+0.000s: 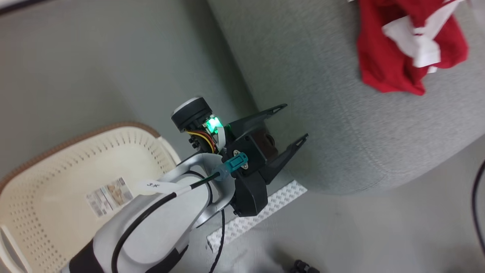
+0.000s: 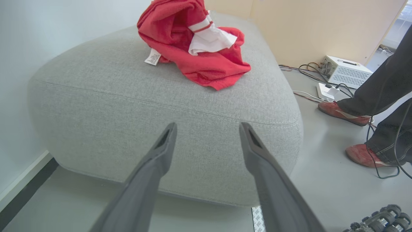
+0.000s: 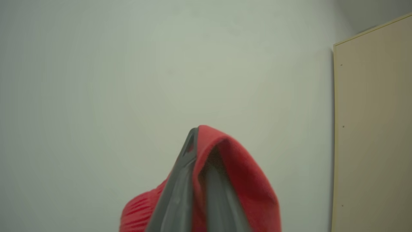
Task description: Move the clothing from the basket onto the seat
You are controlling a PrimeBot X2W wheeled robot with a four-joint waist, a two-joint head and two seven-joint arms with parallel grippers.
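A crumpled piece of red and white clothing [image 1: 401,49] lies on the grey seat [image 1: 326,94]; the left wrist view shows this clothing [image 2: 199,42] on top of the seat [image 2: 128,96]. My left gripper [image 1: 293,123] hangs open and empty beside the seat's front corner, its fingers [image 2: 161,154] pointing at the cushion's side. The cream basket [image 1: 125,148] stands on the floor at the lower left, partly behind my forearm, and what shows of its inside holds no clothing. My right gripper [image 3: 198,135] is shut on part of the same red garment [image 3: 244,180], which drapes over its fingers in front of a pale wall.
A person's two feet in red shoes [image 2: 344,112] stand right of the seat, near a white box [image 2: 346,71] and loose cables. A white patterned strip [image 1: 261,212] lies on the floor by the seat's corner. A beige panel [image 3: 373,129] stands beside the wall.
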